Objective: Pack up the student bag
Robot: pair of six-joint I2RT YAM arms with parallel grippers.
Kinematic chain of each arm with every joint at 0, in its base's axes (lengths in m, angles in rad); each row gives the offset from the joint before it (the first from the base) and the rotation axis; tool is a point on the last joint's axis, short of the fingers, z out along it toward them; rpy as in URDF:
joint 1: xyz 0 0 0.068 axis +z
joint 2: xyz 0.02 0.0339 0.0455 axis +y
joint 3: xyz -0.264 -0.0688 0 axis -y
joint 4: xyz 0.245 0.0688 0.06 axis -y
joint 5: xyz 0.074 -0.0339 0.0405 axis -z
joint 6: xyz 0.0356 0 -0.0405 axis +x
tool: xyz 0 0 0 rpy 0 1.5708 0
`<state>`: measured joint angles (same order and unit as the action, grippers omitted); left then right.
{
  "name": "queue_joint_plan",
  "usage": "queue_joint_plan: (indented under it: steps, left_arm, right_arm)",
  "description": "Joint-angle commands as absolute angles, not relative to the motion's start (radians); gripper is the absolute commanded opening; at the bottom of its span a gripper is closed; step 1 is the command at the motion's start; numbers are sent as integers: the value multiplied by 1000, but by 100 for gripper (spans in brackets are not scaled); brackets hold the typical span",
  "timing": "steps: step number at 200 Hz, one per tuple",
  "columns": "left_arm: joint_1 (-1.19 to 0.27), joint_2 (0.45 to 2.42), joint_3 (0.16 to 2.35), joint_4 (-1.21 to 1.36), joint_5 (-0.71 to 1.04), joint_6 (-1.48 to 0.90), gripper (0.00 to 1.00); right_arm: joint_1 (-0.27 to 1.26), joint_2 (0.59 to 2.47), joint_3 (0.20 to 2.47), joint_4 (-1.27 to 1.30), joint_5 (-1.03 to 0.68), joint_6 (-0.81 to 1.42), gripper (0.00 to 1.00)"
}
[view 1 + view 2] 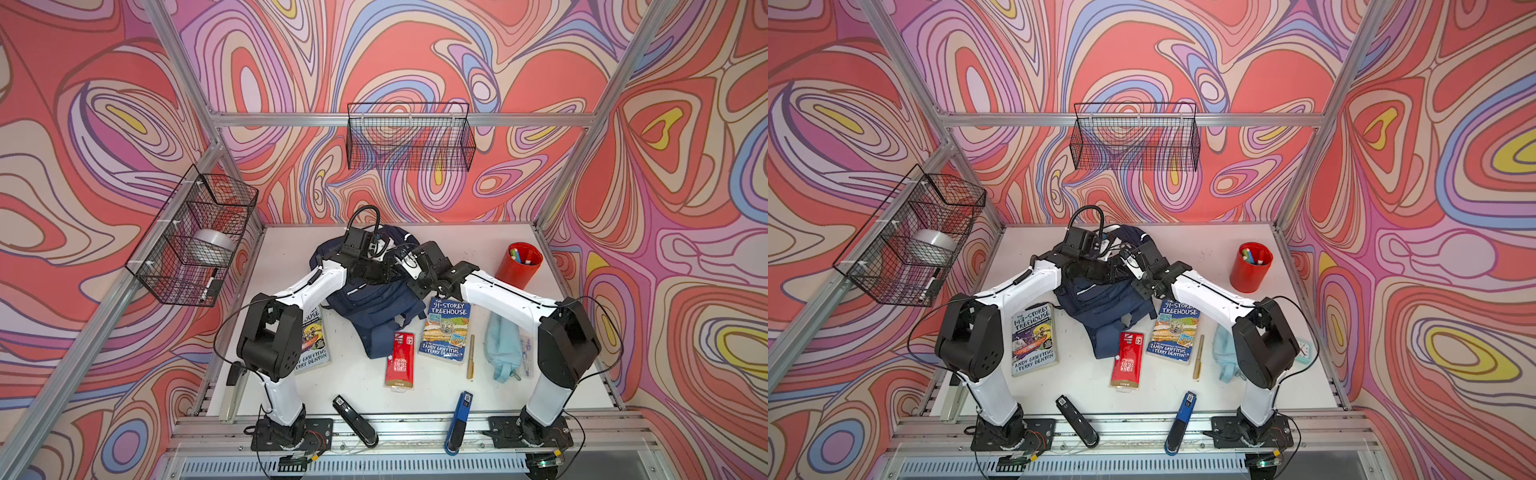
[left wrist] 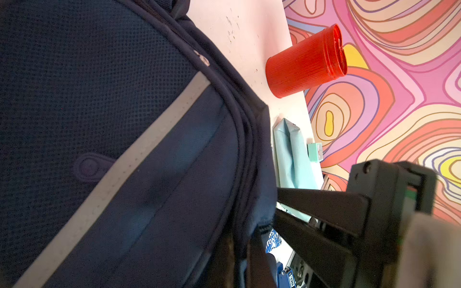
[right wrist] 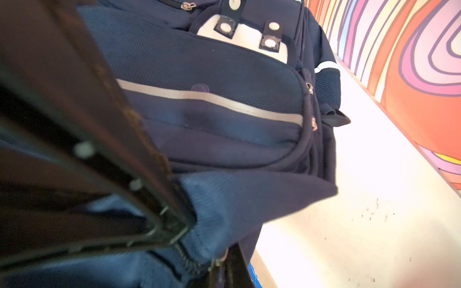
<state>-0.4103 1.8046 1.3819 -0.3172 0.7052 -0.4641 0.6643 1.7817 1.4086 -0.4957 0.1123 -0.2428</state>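
Left claw (image 2: pixel 276 210) pinched shut on bag (image 2: pixel 124 124) edge; right claw (image 3: pixel 183 225) clamps fabric just beside zipper (image 3: pixel 185 259). Likely spreading the mouth so book (image 1: pixel 446 330) fits in.

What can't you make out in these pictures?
- Backpack inside: hidden in every view by its own fabric.
- Pens in the red cup: too small to count in both top views; the left wrist view shows only the cup's side.
- Small green box beside the pouch: half covered by the right arm in a top view.
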Motion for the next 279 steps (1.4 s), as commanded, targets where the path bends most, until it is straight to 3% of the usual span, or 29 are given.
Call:
queue_joint_plan:
  steps: [1, 38, 58, 96, 133, 166, 188, 228, 251, 279]
  left_arm:
    - [-409, 1792, 1431, -162, 715, -542, 0]
    - [-393, 1797, 1400, -1, 820, -663, 0]
    - [-376, 1769, 1346, 120, 859, -746, 0]
    - [-347, 1790, 1293, 286, 921, -886, 0]
    - [-352, 1788, 1338, 89, 822, -779, 0]
    - [-327, 1761, 1312, 202, 866, -871, 0]
    - [-308, 1750, 1309, 259, 898, -912, 0]
    - [-307, 1725, 1290, 285, 926, -927, 0]
    - [-307, 1739, 1293, 257, 912, -925, 0]
    - [-306, 1793, 1276, 435, 933, -1086, 0]
  right_arm:
    - [746, 1753, 1460, -519, -11, -261, 0]
    - [810, 1729, 1425, -475, -4, -248, 0]
    - [761, 1716, 1342, -395, 18, -236, 0]
    - [682, 1739, 1373, -394, -120, -216, 0]
    - [810, 1714, 1397, -409, 39, -344, 0]
    - [844, 1753, 1489, -567, 108, -386, 0]
    - [827, 1764, 1415, -503, 176, -427, 0]
    - [717, 1853, 1461, -512, 112, -422, 0]
    - [729, 1885, 1539, -568, 65, -424, 0]
    - [807, 1850, 1480, -504, 142, -427, 0]
